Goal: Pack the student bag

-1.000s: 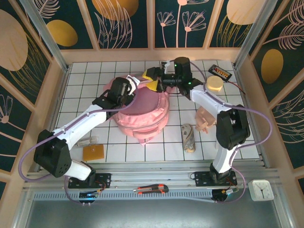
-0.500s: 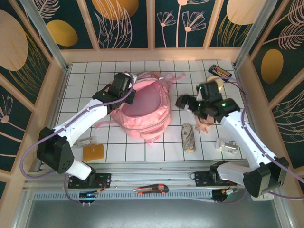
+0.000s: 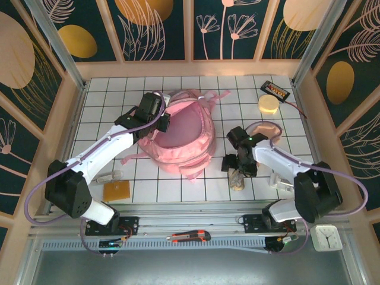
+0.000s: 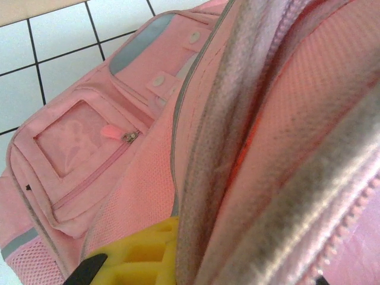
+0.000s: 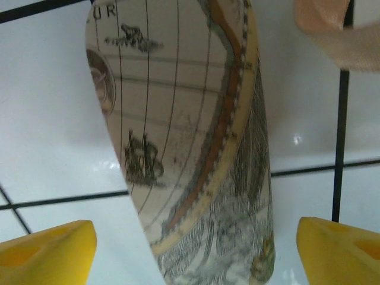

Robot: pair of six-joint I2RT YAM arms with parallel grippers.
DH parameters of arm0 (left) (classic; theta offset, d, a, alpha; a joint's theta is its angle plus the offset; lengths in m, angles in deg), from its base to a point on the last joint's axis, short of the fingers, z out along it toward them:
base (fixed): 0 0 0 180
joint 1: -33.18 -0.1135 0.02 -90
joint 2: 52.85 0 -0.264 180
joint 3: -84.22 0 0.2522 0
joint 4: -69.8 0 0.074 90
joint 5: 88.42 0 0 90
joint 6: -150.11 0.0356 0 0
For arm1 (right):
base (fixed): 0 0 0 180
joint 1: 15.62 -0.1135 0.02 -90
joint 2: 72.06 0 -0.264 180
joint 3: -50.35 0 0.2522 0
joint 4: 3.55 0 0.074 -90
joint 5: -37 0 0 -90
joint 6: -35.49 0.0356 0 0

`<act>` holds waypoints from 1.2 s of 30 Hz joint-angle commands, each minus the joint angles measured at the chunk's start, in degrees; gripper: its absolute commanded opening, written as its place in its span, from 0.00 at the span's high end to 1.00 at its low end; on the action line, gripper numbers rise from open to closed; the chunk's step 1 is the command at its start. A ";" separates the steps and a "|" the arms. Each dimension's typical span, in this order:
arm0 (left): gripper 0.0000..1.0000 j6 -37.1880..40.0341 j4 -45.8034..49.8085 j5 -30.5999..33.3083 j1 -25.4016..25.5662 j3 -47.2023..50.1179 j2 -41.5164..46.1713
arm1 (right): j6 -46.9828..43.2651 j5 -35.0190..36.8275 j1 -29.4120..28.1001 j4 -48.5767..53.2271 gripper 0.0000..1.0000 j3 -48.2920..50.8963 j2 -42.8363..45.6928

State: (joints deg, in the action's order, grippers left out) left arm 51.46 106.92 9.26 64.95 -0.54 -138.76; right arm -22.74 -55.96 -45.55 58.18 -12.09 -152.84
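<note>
Student bag [image 3: 181, 133] is seen mouth-up on the tiles, its zipper rim pinched in the closed left gripper [image 3: 159, 122], bag body spread just below that claw. Right gripper [image 3: 239, 168] is held open, bag well apart leftward, map-printed roll [image 5: 196, 136] bracketed between its yellow fingers.

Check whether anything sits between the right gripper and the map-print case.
Nothing visible does. The right gripper hangs over the map-print case, jaws open either side; the peach cloth lies beside it.
</note>
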 commanded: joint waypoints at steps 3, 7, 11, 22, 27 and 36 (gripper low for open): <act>1.00 -3.47 -3.96 -2.80 -0.05 -0.01 2.59 | -3.48 1.99 1.63 -5.25 0.19 -0.34 -5.39; 1.00 -3.87 -4.22 -3.66 -0.06 0.34 2.85 | -4.75 1.58 2.69 -6.55 0.31 -0.51 -7.43; 1.00 -4.73 -4.28 -4.33 -0.08 0.38 3.03 | -5.21 1.42 2.78 -6.66 0.45 -0.82 -6.93; 1.00 -7.96 -6.03 -8.04 -0.04 -0.53 3.68 | -1.88 -13.44 6.60 -3.01 0.56 -16.62 3.06; 1.00 -9.89 -7.07 -10.52 -0.04 -1.37 3.38 | 6.97 -27.65 7.28 -13.21 0.56 -24.07 -0.03; 1.00 -14.47 -10.62 -12.86 -0.07 -1.28 3.48 | 25.75 -34.22 4.88 -38.48 0.57 -24.84 -13.83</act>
State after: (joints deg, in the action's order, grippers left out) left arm 41.34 106.22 0.82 64.95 0.03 -138.28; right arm -4.66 -86.47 -39.43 29.65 -35.96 -163.68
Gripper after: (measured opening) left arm 0.118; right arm 0.581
